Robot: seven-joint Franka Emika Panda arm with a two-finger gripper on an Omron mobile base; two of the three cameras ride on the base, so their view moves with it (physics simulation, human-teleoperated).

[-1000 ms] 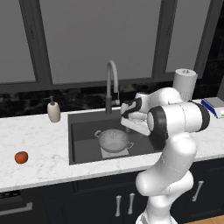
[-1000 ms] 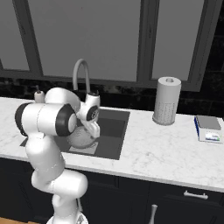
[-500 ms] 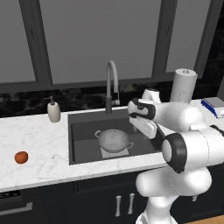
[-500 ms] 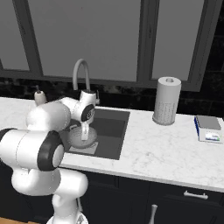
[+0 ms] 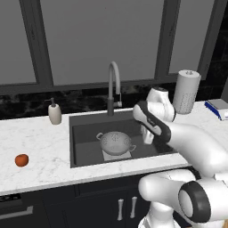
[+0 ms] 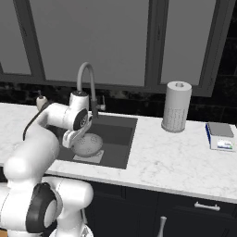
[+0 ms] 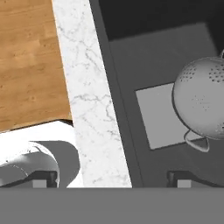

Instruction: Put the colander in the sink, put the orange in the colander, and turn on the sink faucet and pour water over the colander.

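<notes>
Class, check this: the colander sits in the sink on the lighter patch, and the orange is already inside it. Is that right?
Not quite. The colander does sit in the sink on the lighter patch, but the orange is not inside it. The left base view shows it lying on the counter, left of the sink.

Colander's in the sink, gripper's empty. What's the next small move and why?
Probably swing the arm left toward the orange. The colander already sits on the bottom of the sink, and the gripper hangs open above the basin's right side, holding nothing. The orange lies on the counter well left of the sink, so fetching it comes next.
</notes>
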